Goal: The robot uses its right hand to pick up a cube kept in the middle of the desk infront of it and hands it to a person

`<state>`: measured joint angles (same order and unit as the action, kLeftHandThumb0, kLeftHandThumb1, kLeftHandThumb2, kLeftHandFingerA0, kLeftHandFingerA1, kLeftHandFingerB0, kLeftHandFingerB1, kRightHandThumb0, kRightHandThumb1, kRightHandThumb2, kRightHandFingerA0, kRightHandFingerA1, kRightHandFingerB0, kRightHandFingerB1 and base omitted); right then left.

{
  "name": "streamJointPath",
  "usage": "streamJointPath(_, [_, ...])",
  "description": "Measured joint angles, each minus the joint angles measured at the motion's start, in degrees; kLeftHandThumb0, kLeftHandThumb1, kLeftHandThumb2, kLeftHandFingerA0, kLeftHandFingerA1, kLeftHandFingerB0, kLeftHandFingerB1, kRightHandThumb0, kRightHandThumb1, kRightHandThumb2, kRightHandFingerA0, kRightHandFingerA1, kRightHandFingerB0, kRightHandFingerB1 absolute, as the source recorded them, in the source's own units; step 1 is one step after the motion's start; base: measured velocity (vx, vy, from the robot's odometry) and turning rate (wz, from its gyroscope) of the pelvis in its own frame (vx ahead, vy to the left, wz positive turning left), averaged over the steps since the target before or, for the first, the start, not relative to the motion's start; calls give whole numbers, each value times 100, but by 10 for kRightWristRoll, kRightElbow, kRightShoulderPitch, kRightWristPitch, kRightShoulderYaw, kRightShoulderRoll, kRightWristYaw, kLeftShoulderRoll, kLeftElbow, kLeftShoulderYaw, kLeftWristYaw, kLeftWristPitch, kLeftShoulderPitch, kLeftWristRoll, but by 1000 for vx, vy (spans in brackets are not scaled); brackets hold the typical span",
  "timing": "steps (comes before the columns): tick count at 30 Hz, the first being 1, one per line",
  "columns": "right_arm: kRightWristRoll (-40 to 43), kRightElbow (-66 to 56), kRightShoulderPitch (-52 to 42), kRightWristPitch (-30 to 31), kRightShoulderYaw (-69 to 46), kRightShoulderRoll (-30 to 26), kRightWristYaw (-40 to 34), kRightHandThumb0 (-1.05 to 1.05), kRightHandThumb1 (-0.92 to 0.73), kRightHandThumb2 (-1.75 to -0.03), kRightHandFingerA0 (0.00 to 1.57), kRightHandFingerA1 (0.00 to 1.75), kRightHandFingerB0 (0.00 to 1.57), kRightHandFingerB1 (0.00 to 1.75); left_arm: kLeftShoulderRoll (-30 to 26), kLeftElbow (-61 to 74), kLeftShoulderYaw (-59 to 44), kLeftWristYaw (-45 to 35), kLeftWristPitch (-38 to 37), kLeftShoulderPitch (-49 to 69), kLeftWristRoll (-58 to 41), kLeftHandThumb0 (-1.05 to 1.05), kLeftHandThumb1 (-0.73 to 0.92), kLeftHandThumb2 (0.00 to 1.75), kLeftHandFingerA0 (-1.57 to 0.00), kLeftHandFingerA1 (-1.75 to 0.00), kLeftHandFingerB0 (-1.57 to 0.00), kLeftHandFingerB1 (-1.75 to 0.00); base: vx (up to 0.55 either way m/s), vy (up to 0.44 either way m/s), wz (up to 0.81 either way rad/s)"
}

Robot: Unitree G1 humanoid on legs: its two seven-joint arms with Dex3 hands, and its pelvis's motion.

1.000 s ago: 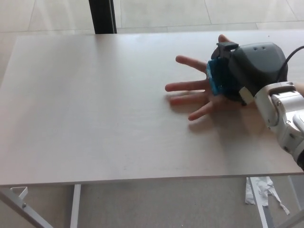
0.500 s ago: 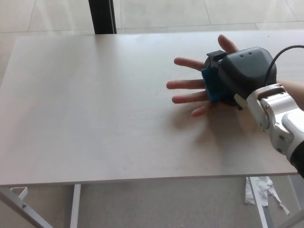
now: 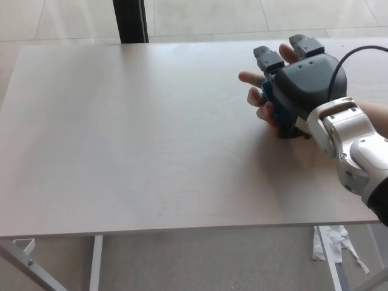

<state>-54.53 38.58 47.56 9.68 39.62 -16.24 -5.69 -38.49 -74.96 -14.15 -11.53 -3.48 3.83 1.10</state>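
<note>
— Shifted since a second ago?
— Drifted slightly left over the pale wood-grain desk (image 3: 121, 133), going by the black right hand (image 3: 303, 85) with its white forearm. Also curled inward now, going by the person's bare hand (image 3: 257, 94) underneath, which lay flat and spread before.
— Clenched or let go?
— Let go, by the look of it: two thick black fingers (image 3: 267, 58) lifted up and apart, touching nothing. No sign of the left hand.
— And the small blue cube (image 3: 268, 102)?
— Tucked between the black palm and the person's curling fingers, near the right edge of the desk. Mostly covered; only a sliver of blue showing. Probably resting in the person's palm, though hard to confirm.
— Likely trouble from here?
— Pulling back too low and dragging the cube out of a loose hold. Brushing the person's fingertips on the way up, given how close above them it sits. Dropping and rolling off the right edge if not yet closed on firmly.
— Surface and room?
— Bare, matte and level apart from the two hands. White metal legs (image 3: 97, 260) below the near edge. Pale tiled floor (image 3: 242, 15) beyond the far edge, with a dark upright post (image 3: 130, 21) there. Crumpled white paper (image 3: 330, 239) on the floor by the near right corner.
</note>
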Motion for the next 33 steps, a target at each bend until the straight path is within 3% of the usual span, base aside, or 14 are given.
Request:
streamJointPath(2, [0,-33,0,4,-3,-6,19,-94,-31,-71,0,0,0,0,0,0,0,0,0,1,0,-83,92,73,-58,-65,-50,-41,0,0,0])
streamJointPath(5, [1,-89,-4,7,-19,-20,38,-89,-51,-92,0,23,0,11,1,0,-1,0,0,2,0,-83,92,71,-60,-66,-51,-41,0,0,0])
streamJointPath(8, [2,-148,-9,10,-36,-34,56,-99,-41,-76,0,0,0,1,1,0,-1,-1,0,2,0,-83,92,72,-60,-71,-51,-41,0,0,0])
streamJointPath(9, [2,-168,-13,10,-43,-40,61,-101,-39,-78,0,1,1,3,1,0,-1,-1,0,2,0,-80,74,114,-51,-68,-44,-54,0,0,0])
streamJointPath(10, [3,-186,-18,10,-49,-45,64,-101,-57,-96,0,9,0,0,2,0,-1,-1,0,2,0,-91,75,93,-51,-67,-45,-47,0,0,0])
streamJointPath(13, [7,-248,-44,10,-79,-65,75,-99,-56,-92,0,11,0,1,2,0,-1,-1,0,3,0,-83,75,114,-52,-85,-41,-53,0,0,0])
streamJointPath(14, [8,-265,-53,10,-89,-70,78,-93,-52,-89,0,17,0,4,2,0,-1,-1,0,3,0,-84,92,72,-48,-67,-45,-41,0,0,0])
streamJointPath(17, [15,-325,-93,9,-128,-88,86,-81,-55,-64,0,12,0,25,3,0,-1,-1,0,3,0,-82,92,72,-51,-56,-48,-41,0,0,0])
streamJointPath(19, [20,-358,-120,9,-155,-95,91,-84,-49,-90,0,23,11,17,3,-1,-1,-1,0,4,0,-82,92,71,-53,-57,-47,-40,0,0,0])
streamJointPath(20, [23,-373,-134,9,-168,-99,94,-71,-58,-58,18,37,23,29,3,-1,-1,-1,0,4,0,-87,76,92,-52,-62,-43,-47,0,0,0])
streamJointPath(25, [43,-455,-221,6,-255,-104,105,-65,-60,-60,58,42,48,35,3,-1,-1,-1,0,6,0,-84,92,72,-52,-56,-49,-41,0,0,0])
streamJointPath(26, [47,-470,-241,5,-274,-104,107,-65,-46,-85,57,55,44,49,3,-1,-1,-1,0,6,0,-85,92,72,-47,-55,-48,-40,0,0,0])
streamJointPath(27, [52,-479,-257,4,-289,-104,107,-63,-56,-58,75,47,57,37,3,-1,-1,-1,0,6,0,-85,92,72,-47,-56,-48,-40,0,0,0])
streamJointPath(33, [82,-527,-373,-9,-392,-97,111,-50,-52,-57,110,71,80,48,3,-1,-1,-1,0,10,0,-84,92,73,-46,-58,-45,-41,0,0,0])
